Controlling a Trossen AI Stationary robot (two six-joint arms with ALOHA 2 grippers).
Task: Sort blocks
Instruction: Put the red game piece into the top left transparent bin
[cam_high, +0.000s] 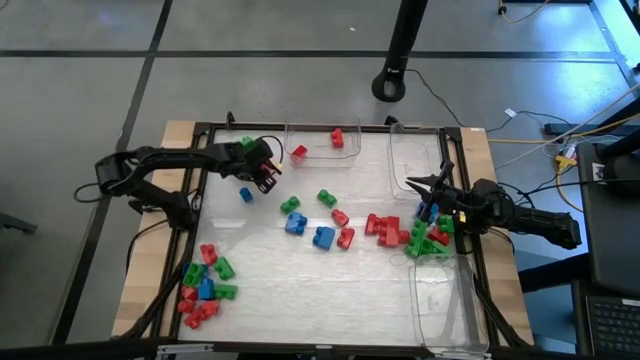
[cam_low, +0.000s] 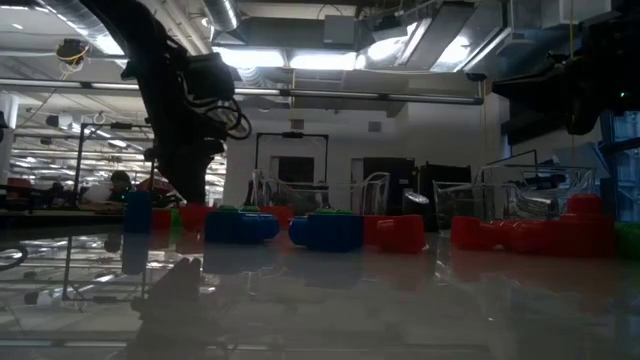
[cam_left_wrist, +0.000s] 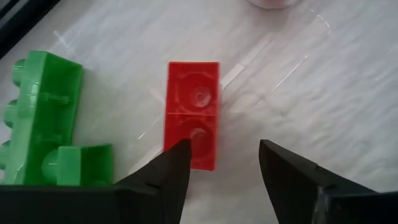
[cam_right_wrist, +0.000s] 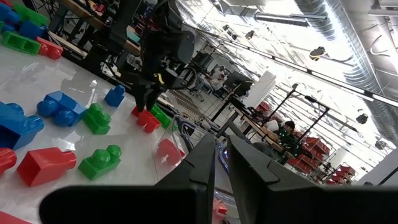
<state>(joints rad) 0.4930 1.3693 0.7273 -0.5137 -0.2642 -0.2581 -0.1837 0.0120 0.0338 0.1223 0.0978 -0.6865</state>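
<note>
My left gripper (cam_left_wrist: 225, 146) stands open at the table's far left, pointing steeply down over a red block (cam_left_wrist: 193, 115). That block lies flat on the table with its hollow underside up, mostly beside the gap rather than in it. A green block (cam_left_wrist: 43, 118) lies next to it. In the high view the gripper (cam_high: 268, 176) is between a green block (cam_high: 247, 143) and a blue block (cam_high: 246, 194). My right gripper (cam_high: 412, 184) waits slightly open at the right side, held roughly level above the table. My left gripper has one fingertip (cam_left_wrist: 180, 152) over the red block's near end (cam_left_wrist: 202, 158). I cannot tell whether it touches the block. The other finger (cam_left_wrist: 280, 168) stands clear over bare table.
A clear bin (cam_high: 350, 158) at the far edge holds red blocks (cam_high: 337, 137). Two more clear bins stand at the right (cam_high: 400, 160) and near right (cam_high: 440, 300). Mixed blocks (cam_high: 425, 238) lie mid-table (cam_high: 322, 236), by the right arm and near left (cam_high: 205, 285).
</note>
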